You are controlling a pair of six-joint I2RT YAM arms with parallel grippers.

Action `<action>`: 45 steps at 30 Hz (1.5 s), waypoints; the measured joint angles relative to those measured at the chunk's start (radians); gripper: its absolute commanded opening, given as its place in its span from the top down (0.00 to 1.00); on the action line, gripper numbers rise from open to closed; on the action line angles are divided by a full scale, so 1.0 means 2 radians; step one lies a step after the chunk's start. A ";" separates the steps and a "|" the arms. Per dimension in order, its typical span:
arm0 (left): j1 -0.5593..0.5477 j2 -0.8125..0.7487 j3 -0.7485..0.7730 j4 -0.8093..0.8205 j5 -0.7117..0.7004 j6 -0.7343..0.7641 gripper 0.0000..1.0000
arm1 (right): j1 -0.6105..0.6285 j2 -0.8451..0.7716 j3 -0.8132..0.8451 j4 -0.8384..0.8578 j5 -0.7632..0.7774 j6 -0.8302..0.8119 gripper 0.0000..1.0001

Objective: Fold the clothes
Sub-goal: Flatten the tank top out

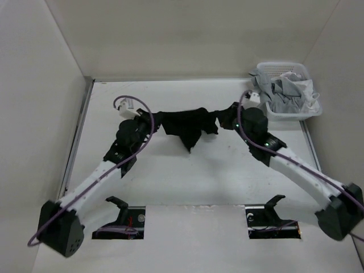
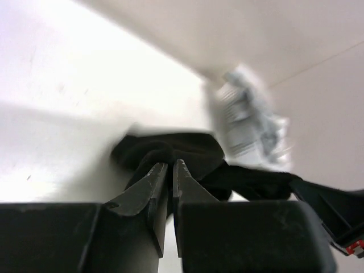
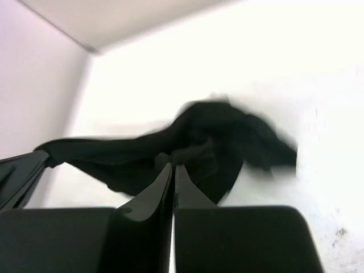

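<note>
Your left tool (image 2: 169,165) and right tool (image 3: 172,166) each clench one end of the black T-shirt (image 1: 185,126), strung between them over the far surface (image 1: 187,182), long axis running left to right.

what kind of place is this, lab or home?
Likely a lab test cell: plain white walls box in a white table, two robot arms bolted at its edge hold a black T-shirt, laundry basket in the corner.

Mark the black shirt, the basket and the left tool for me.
black shirt (image 1: 187,128), top view, sagging middle of the fabric.
basket (image 1: 290,115), top view, near rim.
left tool (image 2: 170,165), left wrist view, between its fingertips.
</note>
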 measured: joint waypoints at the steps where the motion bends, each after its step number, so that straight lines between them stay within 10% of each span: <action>1: 0.005 -0.036 0.002 -0.012 0.000 -0.003 1.00 | 0.001 -0.033 0.003 -0.008 0.002 -0.007 0.98; 10: 0.061 -0.169 0.053 -0.106 0.008 -0.034 0.99 | 0.015 -0.186 0.061 -0.073 0.003 -0.040 0.97; 24: 0.111 -0.054 0.060 -0.101 0.072 -0.109 1.00 | -0.017 0.069 0.221 -0.066 -0.048 -0.047 0.99; 39: -0.087 -0.189 0.130 -0.115 -0.077 -0.007 1.00 | 0.231 -0.157 0.304 -0.069 0.136 -0.219 0.98; 45: -0.182 -0.177 0.136 -0.103 -0.182 0.060 1.00 | 0.149 -0.097 0.386 -0.067 0.140 -0.250 0.99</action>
